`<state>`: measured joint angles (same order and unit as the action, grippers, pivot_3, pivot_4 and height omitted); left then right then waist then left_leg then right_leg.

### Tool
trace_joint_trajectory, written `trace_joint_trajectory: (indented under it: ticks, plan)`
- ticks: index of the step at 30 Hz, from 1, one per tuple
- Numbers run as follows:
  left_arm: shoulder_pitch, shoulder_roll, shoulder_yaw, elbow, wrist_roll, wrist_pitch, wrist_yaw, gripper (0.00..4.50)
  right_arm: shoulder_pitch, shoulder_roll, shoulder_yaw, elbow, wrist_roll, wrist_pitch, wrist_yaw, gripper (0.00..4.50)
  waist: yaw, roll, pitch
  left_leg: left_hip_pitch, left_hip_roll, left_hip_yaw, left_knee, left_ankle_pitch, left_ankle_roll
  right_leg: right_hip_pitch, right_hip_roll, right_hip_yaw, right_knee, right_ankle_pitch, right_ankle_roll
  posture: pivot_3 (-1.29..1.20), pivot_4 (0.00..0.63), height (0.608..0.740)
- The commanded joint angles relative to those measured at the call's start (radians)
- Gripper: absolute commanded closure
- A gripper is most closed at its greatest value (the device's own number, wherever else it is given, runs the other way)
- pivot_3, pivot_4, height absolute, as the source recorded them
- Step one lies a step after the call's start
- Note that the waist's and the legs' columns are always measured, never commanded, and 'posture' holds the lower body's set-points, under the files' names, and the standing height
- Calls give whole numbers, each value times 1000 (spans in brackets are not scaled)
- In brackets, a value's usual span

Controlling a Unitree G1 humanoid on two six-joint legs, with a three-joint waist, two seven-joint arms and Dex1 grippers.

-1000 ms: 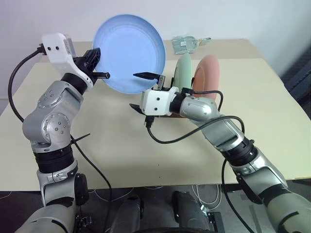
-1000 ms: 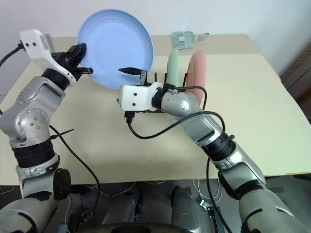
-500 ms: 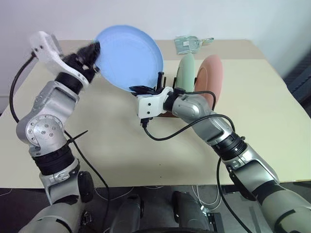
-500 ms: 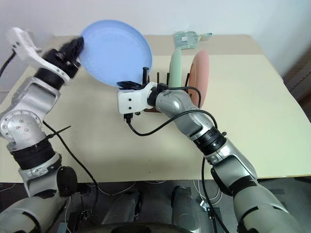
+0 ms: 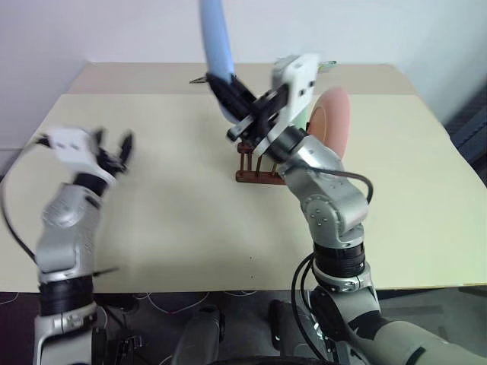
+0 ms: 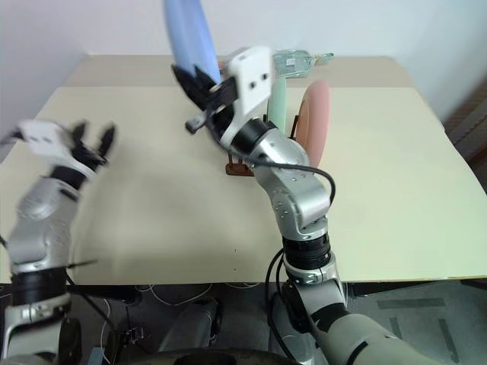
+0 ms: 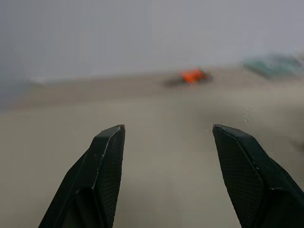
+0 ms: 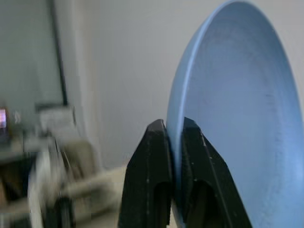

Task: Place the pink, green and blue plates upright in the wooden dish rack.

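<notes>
Fingers of the right hand (image 8: 175, 142) pinch the round light blue plate (image 5: 215, 46) by its rim, above the small dark wooden dish rack (image 5: 255, 163). Salmon pink plate (image 5: 332, 125) and mint green plate (image 6: 278, 103) stand upright in the rack just below that hand. Left hand (image 7: 167, 142) is open and empty over the pale surface (image 5: 175, 198).

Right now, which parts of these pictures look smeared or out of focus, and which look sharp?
Head views: the left pincer and its arm are smeared, while the dish rack and pink plate look crisp. Left wrist view: the black fingers are sharp, the table behind is hazy. Right wrist view: the blue plate is clear, the room behind blurred.
</notes>
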<state>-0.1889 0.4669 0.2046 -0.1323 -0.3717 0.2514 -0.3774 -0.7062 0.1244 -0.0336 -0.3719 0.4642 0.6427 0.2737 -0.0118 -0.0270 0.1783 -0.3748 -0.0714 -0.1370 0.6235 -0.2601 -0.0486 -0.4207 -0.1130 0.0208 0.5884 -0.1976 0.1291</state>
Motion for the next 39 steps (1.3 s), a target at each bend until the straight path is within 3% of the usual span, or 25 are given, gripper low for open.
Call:
trace_joint_trajectory:
  ticks: [1,11,20,23,25,27,33,35,39]
  plan:
    - [46,8,-59,-86,3,-20,-88,1507,4,46,-72,-73,133,103,-115,4500,-4,0,0,0,0,0,-1,0,0,-2,0,0,1,0,0,0,150,740]
    - [87,-9,-115,-103,3,0,-162,1507,18,32,-96,-51,289,184,-259,4500,-7,4,0,1,1,1,-3,0,0,-5,1,0,6,-1,-2,0,150,740]
    - [86,-23,-127,-108,14,1,-165,1507,-63,8,-149,125,320,164,-311,4500,-7,4,0,1,1,1,-2,0,0,-5,1,0,6,-1,-1,0,150,740]
    - [86,-28,-133,-115,18,3,-160,1432,-86,-12,-140,172,290,140,-298,3489,-8,4,0,1,1,1,-2,0,0,-5,1,0,6,-1,-1,0,150,740]
    - [89,-30,-134,-123,19,7,-157,1432,-100,-44,-108,179,242,107,-268,2515,-8,4,0,1,1,1,-2,0,0,-5,1,0,6,-1,-1,0,150,740]
    - [90,-32,-134,-129,18,11,-155,1432,-106,-104,-42,152,168,60,-210,1568,-7,4,0,1,1,2,-2,0,0,-5,1,0,6,-1,-1,0,150,740]
    - [83,-35,-142,-120,26,15,-154,1432,-111,-314,-29,-24,145,-9,-17,1568,-4,4,0,0,1,2,-2,0,0,-5,1,0,6,-2,-1,0,150,740]
    - [84,-30,-135,-106,34,7,-155,1432,-76,-426,-81,-80,151,-11,39,1568,-1,4,0,0,1,2,-1,0,0,-3,1,0,5,-2,0,0,150,740]
    - [86,-7,-118,-72,66,-9,-157,1432,89,-682,-304,-97,198,34,145,1568,7,1,-1,0,1,1,0,0,1,-1,0,-1,3,-3,0,0,150,740]
